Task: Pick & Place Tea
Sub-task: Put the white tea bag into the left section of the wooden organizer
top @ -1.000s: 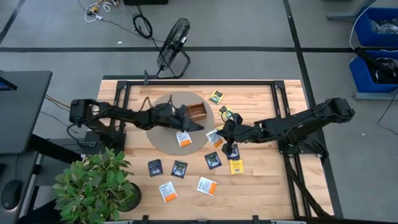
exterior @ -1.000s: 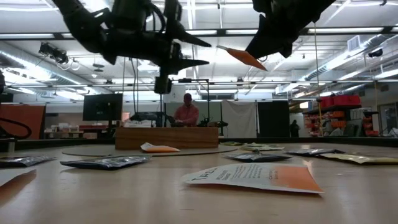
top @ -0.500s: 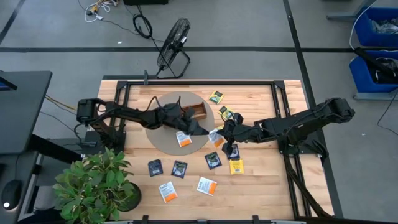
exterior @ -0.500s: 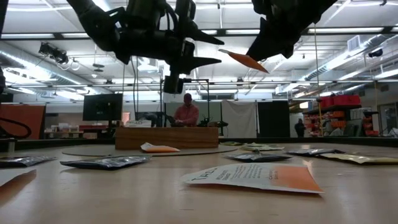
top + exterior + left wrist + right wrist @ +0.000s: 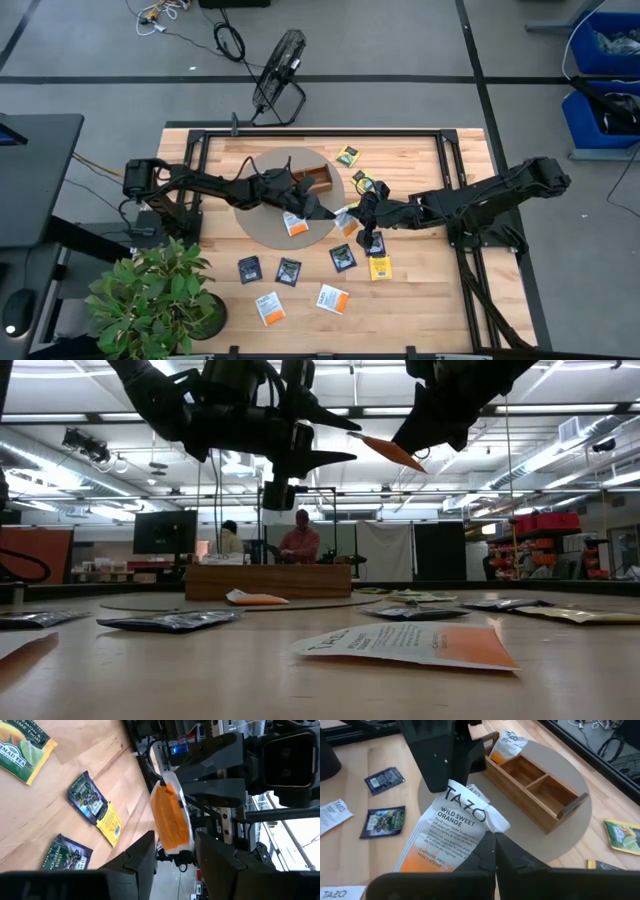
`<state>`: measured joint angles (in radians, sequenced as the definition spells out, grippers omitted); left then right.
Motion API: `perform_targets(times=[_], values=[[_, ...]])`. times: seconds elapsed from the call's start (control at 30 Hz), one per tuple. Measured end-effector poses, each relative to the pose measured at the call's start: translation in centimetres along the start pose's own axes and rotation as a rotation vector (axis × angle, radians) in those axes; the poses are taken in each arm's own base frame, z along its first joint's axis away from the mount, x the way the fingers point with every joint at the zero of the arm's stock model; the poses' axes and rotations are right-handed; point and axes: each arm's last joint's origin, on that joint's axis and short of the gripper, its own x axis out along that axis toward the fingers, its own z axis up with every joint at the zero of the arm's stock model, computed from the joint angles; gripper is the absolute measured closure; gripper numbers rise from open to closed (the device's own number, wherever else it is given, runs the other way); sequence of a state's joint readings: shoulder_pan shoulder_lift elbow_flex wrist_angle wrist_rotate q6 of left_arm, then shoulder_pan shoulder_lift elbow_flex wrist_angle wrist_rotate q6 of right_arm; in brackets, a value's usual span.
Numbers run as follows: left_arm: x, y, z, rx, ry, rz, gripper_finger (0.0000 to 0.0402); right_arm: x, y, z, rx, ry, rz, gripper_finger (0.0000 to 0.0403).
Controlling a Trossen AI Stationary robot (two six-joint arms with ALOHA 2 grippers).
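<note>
The right tool (image 5: pixel 492 851) pinches a white-and-orange Tazo Wild Sweet Orange tea packet (image 5: pixel 451 836), crinkled at its top edge, up off the counter (image 5: pixel 420 300). The left tool (image 5: pixel 172 852), fingers spread, sits just before the packet, which hangs between them.

White-and-orange tea packet (image 5: pixel 451 836) printed "TAZO", "WILD SWEET ORANGE", beside the wooden tray (image 5: pixel 536 787), white packet (image 5: pixel 333 813) lettered "TAZO", well apart from the tray, green-yellow packet (image 5: pixel 22 744) marked "AHMAD TEA"
</note>
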<state>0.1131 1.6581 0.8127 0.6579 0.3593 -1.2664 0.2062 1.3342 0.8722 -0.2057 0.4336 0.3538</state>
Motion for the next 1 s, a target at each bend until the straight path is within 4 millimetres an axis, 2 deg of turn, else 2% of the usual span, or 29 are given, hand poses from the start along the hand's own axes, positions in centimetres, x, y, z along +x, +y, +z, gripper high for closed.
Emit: perform_targets(times=[0.2,0.4,0.53,0.7,0.9,1.0], values=[[0.0,0.0,0.0,0.009,-0.003,0.003,0.0294,0.0,0.1,0.2,0.008,-0.024,0.014,0.0403],[0.0,0.0,0.0,0.030,-0.010,0.005,0.0387,0.0,0.1,0.3,0.002,-0.028,0.019,0.0403],[-0.1,0.0,0.0,0.094,0.020,-0.006,0.0397,-0.1,0.2,0.4,0.023,-0.035,0.028,0.0388],[-0.1,0.0,-0.1,0.122,0.038,-0.001,0.0398,-1.0,0.0,0.8,0.051,-0.051,0.056,0.0332],[-0.3,0.8,-0.1,0.140,0.073,0.062,0.0399,-2.5,-0.6,1.2,0.066,-0.066,0.061,0.0240],[-0.6,0.3,0.0,0.188,0.081,0.046,0.0400,-3.2,-1.0,1.2,0.092,-0.068,0.035,0.0200]])
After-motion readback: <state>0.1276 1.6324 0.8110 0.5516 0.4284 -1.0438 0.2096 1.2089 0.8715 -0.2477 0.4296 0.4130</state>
